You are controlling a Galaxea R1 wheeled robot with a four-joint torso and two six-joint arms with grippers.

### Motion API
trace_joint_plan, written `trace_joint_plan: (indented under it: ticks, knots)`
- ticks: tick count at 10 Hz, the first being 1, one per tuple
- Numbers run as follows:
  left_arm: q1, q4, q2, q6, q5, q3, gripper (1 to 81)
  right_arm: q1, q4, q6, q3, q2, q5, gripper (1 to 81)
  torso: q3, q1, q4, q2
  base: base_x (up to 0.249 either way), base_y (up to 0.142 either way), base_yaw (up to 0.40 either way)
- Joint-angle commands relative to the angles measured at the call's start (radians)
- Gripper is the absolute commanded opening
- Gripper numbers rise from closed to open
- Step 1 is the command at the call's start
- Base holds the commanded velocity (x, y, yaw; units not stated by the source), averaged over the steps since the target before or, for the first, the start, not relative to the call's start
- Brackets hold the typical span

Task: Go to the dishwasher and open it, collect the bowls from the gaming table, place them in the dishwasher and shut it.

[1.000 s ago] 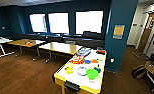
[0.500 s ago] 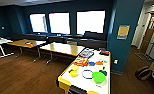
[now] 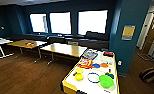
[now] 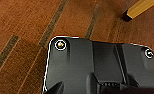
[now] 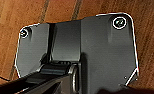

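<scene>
The gaming table [image 3: 70, 86], white-topped with yellow edge trim, stands in the lower right of the head view, close in front of me. Near its front end sit the bowls: a wide green one [image 3: 106, 80] towards the right edge and a smaller yellow one [image 3: 78, 76] towards the left edge. Between them lies a thin blue ring [image 3: 93, 77]. The dishwasher is out of view. Both wrist views look down past the robot's dark plate onto wood floor [image 4: 18, 25] [image 5: 148, 37].
Bright discs, a red packet [image 3: 84, 63] and a dark tray lie further back on the gaming table. Light-wood tables [image 3: 64, 48] [image 3: 26, 43] stand under the windows and a white table [image 3: 0, 41] at far left. A teal pillar [image 3: 128, 37] and a floor bag [image 3: 148, 74] are right.
The whole head view has shifted: the camera has come closer to the gaming table, which now shows larger and further right. The things on it have not moved.
</scene>
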Motion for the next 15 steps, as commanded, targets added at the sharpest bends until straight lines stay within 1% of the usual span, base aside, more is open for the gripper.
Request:
trace_joint_plan:
  ticks: [1, 11, 13, 15]
  knots:
    - [-0.051, 0.002, -0.006, 0.007, 0.044, -0.002, 81.1, 0.053, 0.0, -0.001, 0.001, 0.002, -0.054, 81.1, 0.0, 0.0, 0.0, 0.0, 0.159, 0.178, 0.0]
    - [-0.051, 0.008, -0.001, 0.007, 0.044, -0.002, 81.1, 0.053, 0.0, -0.001, 0.001, 0.0, -0.055, 81.1, 0.0, 0.0, 0.0, 0.0, 0.161, 0.171, 0.0]
    - [-0.051, 0.008, -0.001, 0.007, 0.045, -0.002, 81.1, 0.054, 0.0, -0.001, 0.001, 0.0, -0.054, 81.1, 0.0, 0.0, 0.0, 0.0, 0.16, 0.125, 0.0]
    - [-0.051, 0.005, -0.003, 0.007, 0.045, -0.002, 81.1, 0.053, 0.0, -0.001, 0.001, 0.002, -0.054, 81.1, 0.0, 0.0, 0.0, 0.0, 0.126, 0.077, 0.0]
